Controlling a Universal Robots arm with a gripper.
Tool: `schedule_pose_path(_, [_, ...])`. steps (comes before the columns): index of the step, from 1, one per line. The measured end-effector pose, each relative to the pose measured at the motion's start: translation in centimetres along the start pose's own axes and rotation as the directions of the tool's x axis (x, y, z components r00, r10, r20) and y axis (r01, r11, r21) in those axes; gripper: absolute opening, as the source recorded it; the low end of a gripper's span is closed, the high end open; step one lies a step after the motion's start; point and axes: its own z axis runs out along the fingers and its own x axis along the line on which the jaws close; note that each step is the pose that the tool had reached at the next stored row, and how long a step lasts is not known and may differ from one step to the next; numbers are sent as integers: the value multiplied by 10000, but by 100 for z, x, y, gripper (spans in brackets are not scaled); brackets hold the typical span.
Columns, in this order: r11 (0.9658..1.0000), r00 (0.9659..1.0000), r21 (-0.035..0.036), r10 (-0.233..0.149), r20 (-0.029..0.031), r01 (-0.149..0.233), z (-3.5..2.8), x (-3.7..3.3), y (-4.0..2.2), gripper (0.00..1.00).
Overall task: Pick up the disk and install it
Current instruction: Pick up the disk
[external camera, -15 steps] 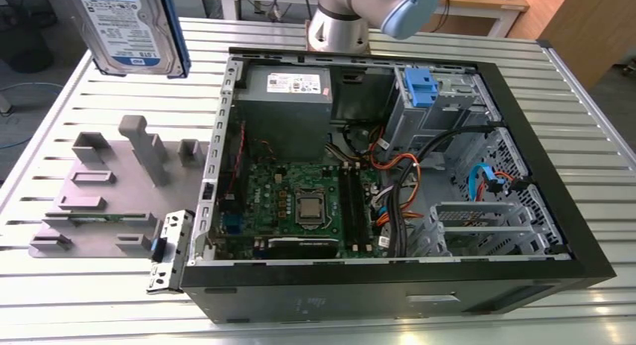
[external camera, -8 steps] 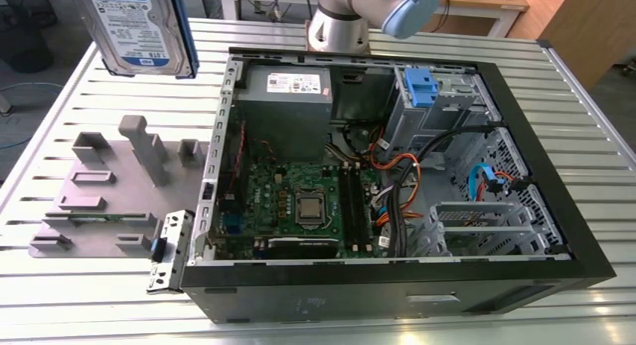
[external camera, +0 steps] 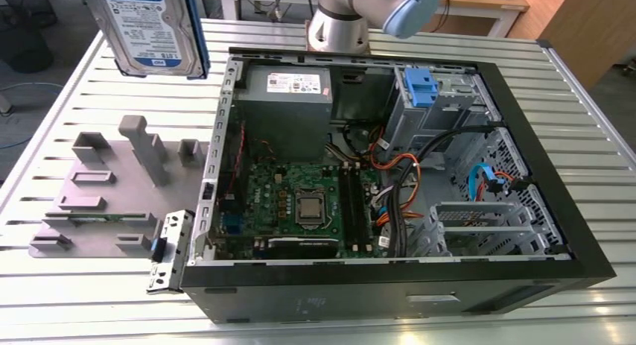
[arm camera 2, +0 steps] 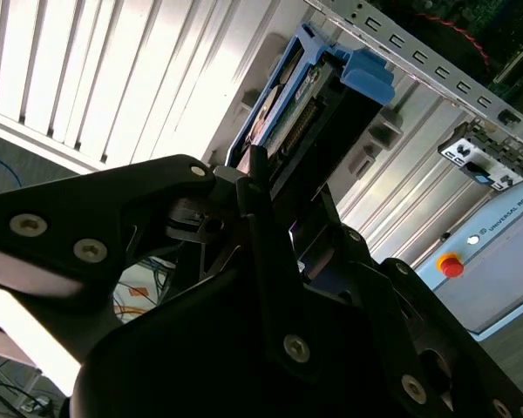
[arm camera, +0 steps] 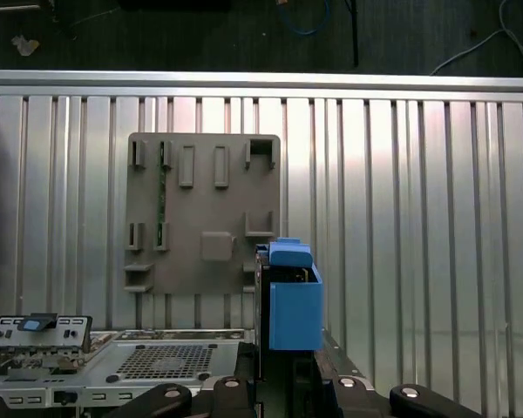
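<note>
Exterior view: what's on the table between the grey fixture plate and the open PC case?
In the exterior view, a small metal bracket with a blue tab by the case's corner; otherwise bare slatted table.

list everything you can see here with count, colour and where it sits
disk: one, silver with blue bracket, held above the table, exterior view's upper left
computer case: one, black, open, on the table
power supply: one, grey, inside the case, far end
caddy: one, blue, atop the case's metal bay
motherboard: one, green, on the case floor
cables: several, orange, black, blue, inside the case
fixture plate: one, grey, on the table, exterior view's left of the case
table: one, ribbed silver
arm: one, grey with blue cap, behind the case
gripper: one, black, shut on the disk
</note>
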Motion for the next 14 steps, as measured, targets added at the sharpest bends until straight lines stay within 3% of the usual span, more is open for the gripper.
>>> schedule_pose_path(14, [10000,10000,1,0,1,0,-9,-5,-260,35])
